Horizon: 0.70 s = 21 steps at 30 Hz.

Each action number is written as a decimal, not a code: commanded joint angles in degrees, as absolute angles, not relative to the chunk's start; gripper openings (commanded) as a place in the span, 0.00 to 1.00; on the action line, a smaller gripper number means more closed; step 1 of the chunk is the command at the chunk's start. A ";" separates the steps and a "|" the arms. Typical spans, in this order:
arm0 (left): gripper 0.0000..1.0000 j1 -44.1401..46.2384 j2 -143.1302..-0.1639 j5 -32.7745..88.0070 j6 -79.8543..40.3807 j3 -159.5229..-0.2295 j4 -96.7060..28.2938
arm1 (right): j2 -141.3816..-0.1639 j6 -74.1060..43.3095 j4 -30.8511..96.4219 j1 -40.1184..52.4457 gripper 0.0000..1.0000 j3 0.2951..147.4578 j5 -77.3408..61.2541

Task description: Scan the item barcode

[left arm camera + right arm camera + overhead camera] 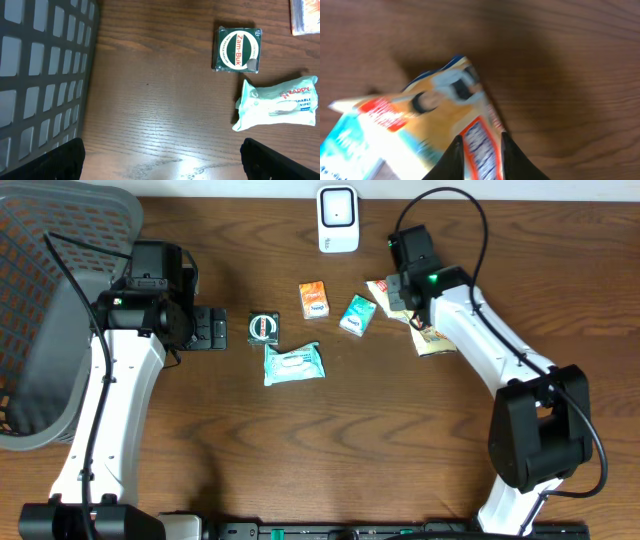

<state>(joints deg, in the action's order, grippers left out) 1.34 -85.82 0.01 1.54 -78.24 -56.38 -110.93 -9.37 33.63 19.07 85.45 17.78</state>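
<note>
A yellow and orange snack packet [432, 340] lies at the right of the table, partly under my right arm. My right gripper [392, 292] is at its left end. In the right wrist view the two dark fingers are over the packet [420, 125], and the right gripper [481, 150] is part open. A white barcode scanner [338, 218] stands at the back centre. My left gripper [212, 330] hovers wide open over bare wood, left of a green Zam-Buk tin [236, 48]; nothing lies between the fingers of the left gripper [162, 160].
An orange box [314, 300] and a teal box [357, 315] lie between the tin and the packet. A pale green wipes pack [293, 364] lies below the tin. A grey mesh basket [50, 310] fills the far left.
</note>
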 commanded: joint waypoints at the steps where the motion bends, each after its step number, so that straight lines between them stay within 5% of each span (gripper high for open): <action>1: 0.98 1.37 -86.15 -0.51 1.91 -77.84 -56.45 | -111.74 -8.88 32.71 17.06 0.17 86.11 18.28; 21: 0.98 1.37 -86.15 -0.51 1.91 -77.84 -56.45 | -116.38 -5.04 42.26 19.81 0.18 86.08 -1.67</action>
<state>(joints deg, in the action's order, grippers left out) 1.34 -85.82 0.01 1.54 -78.24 -56.38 -116.55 -6.33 41.19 18.57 85.54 1.43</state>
